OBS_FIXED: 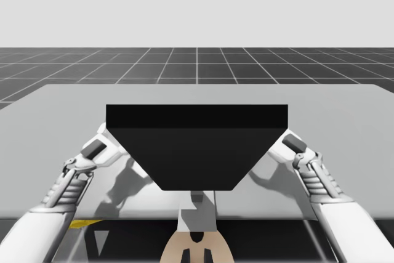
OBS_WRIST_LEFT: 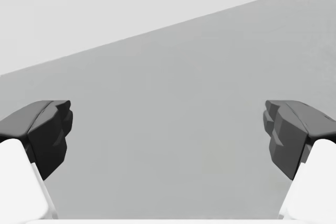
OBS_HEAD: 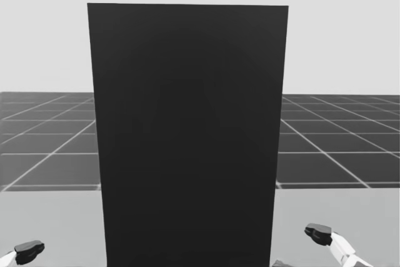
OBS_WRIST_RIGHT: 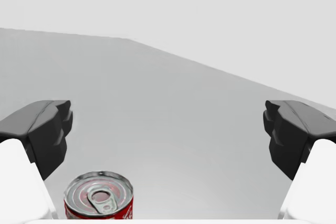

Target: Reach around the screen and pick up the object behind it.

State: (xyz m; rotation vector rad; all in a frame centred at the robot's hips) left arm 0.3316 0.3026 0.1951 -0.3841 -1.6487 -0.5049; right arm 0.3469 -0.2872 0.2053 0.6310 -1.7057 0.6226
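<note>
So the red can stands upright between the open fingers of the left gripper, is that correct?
Not quite: it is between neither gripper's fingers. The right wrist view shows the red can standing upright beyond the right gripper's open fingers, nearer to one of them than to the other.

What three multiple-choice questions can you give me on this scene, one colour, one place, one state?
1. The screen is: A white, B black, C red.
2. The red can stands: A atop the screen, B on the floor, C by my right gripper.
3. My right gripper is: A open, B shut on the can, C shut on nothing.
Answers: 1 B, black in the head view. 2 C, the right wrist view shows it beyond the fingers. 3 A, the fingers stand wide apart.
</note>
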